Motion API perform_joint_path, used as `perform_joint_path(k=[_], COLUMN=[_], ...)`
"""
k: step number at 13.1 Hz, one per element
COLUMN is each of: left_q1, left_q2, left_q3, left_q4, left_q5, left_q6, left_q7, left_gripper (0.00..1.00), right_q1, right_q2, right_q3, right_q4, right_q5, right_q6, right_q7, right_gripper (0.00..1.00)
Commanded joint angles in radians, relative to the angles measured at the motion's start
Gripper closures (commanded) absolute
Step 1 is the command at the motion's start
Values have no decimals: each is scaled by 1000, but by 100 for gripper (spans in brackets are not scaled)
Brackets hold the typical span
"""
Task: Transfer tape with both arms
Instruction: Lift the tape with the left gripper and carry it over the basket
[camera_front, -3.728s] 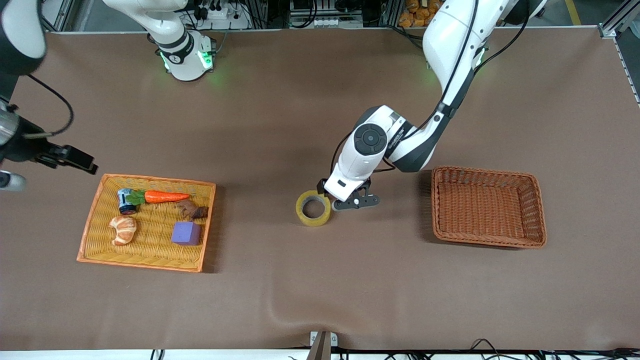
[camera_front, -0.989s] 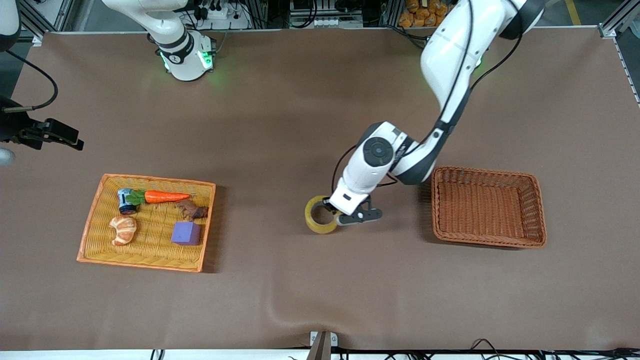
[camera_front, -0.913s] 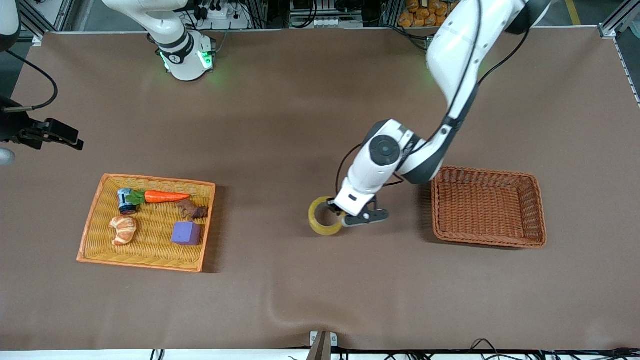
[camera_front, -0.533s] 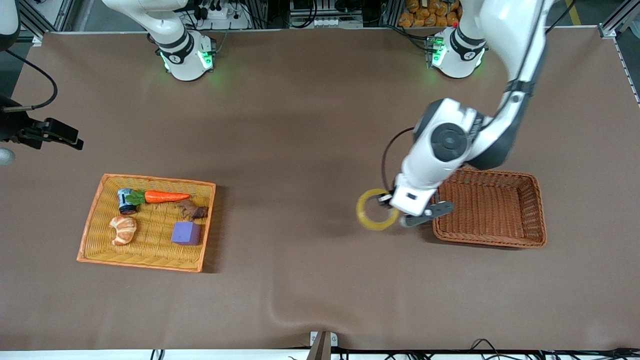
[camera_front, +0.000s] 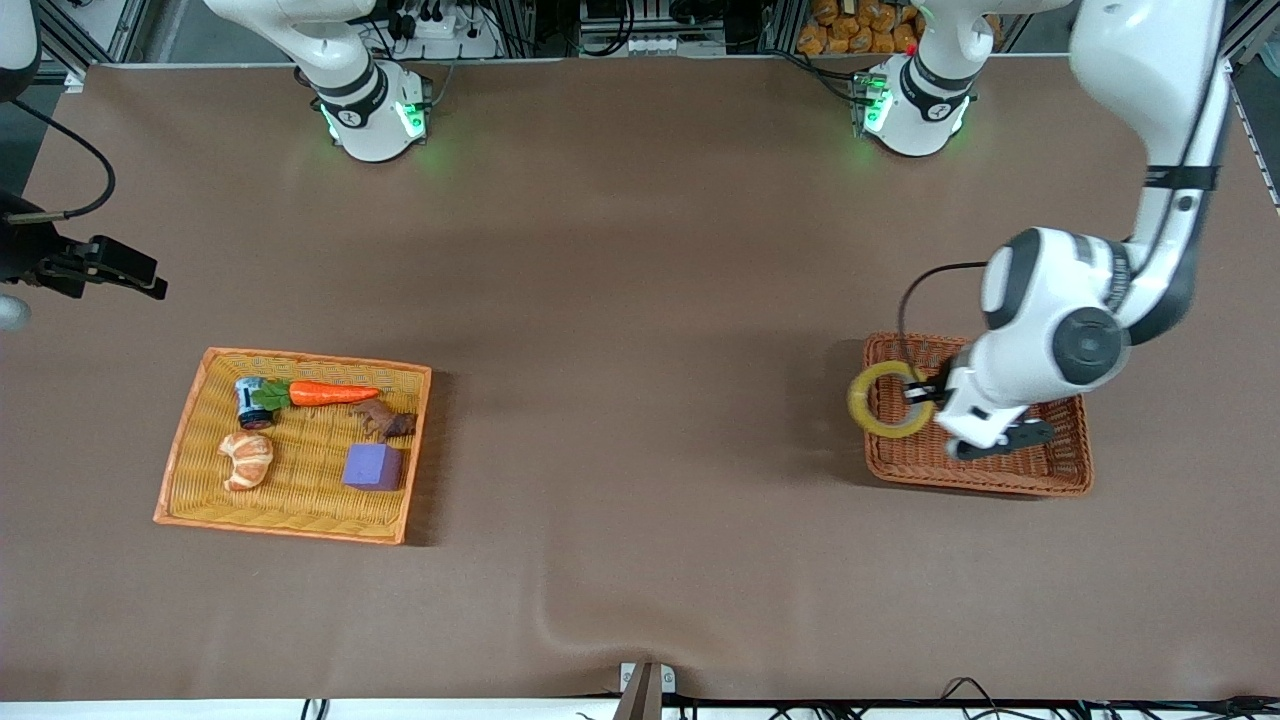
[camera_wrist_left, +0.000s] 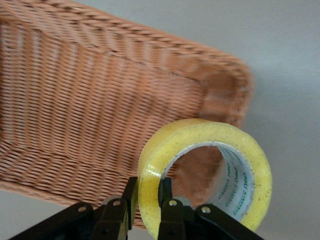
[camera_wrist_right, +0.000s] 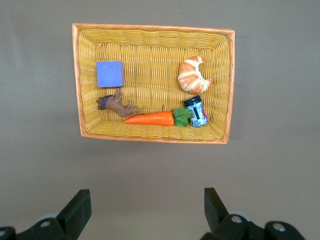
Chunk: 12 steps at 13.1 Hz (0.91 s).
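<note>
the carry is nearly done: the left gripper (camera_front: 925, 395) holds the tape (camera_front: 885, 400) up in the air by its wall, one finger inside the hole and one outside, with the roll over the brown basket (camera_front: 1000, 480) at its rim toward the right arm's end, about nine o'clock of the basket's middle. next, i judge, it should travel a little toward three o'clock, lower and let go. the left forearm drops steeply from a raised elbow, wrist turned sideways. the right gripper (camera_wrist_right: 145, 210) waits with fingers wide, high over the table beside the yellow tray (camera_wrist_right: 80, 80).
</note>
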Motion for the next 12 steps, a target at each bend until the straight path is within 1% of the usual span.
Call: perform_joint_path(k=[1, 4, 7, 9, 12], left_q1=[45, 105, 172, 195, 196], left_q2=[-80, -82, -48, -24, 33], left_q3=[-14, -16, -14, -14, -13], left_q4=[-74, -103, -106, -91, -33], left_q5=[20, 20, 20, 18, 33], left_q6=[-2, 8, 18, 18, 18], left_q7=[99, 237, 386, 475, 514], left_gripper=[100, 100, 100, 100, 100], right_q1=[4, 5, 4, 7, 5], right_q2=[-11, -11, -9, -9, -9], right_q3=[-4, -4, -4, -3, -3], right_q4=[1, 1, 1, 1, 1], right_q5=[-1, -2, -4, -4, -4], right_q6=[-7, -5, -5, -5, -7], right_q7=[0, 0, -1, 0, 0], right_gripper=[0, 0, 0, 0, 0])
